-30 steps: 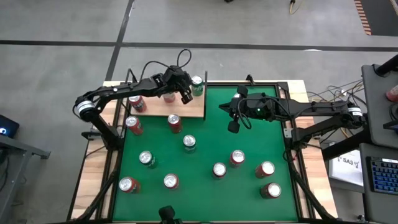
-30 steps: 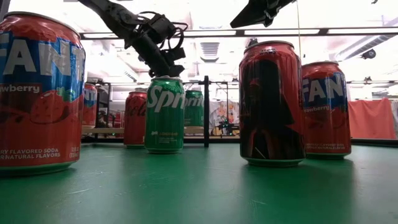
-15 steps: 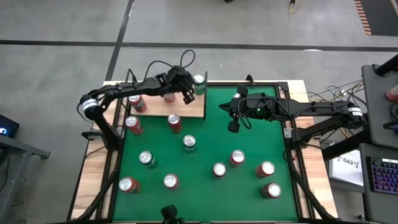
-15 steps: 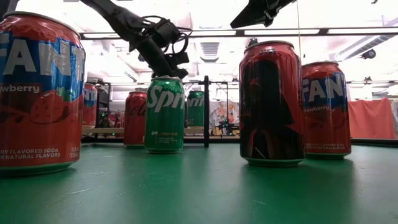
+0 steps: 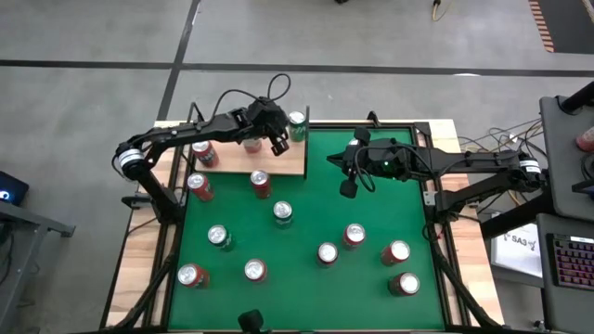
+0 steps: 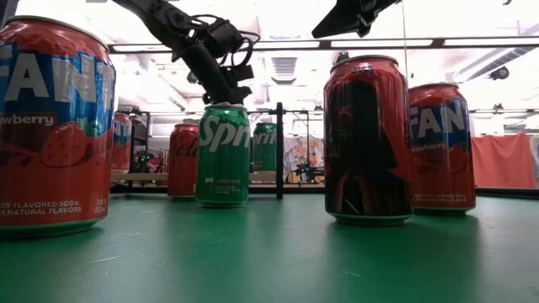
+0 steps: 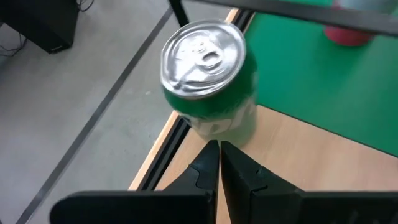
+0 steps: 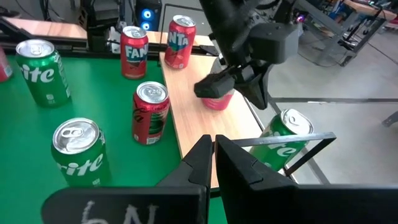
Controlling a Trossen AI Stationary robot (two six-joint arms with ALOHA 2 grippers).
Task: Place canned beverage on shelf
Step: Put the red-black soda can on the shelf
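Green felt [image 5: 371, 213] covers our table, and many soda cans stand on it. At the far left corner sits the shelf [image 5: 283, 165], a pale wood board with thin black rods. We see some cans on it already: a green can [image 5: 295, 123] at its far corner, a red can [image 5: 205, 155] at its left end, and another red one [image 5: 260, 182] near its middle. Our left gripper [image 5: 277, 142] hangs just beside the green can with its fingers pinched together, holding nothing. Our right gripper [image 5: 350, 187] waits over the felt, fingers together and empty too. We think the green can is done. About nine cans on the felt still need a ride to the shelf.
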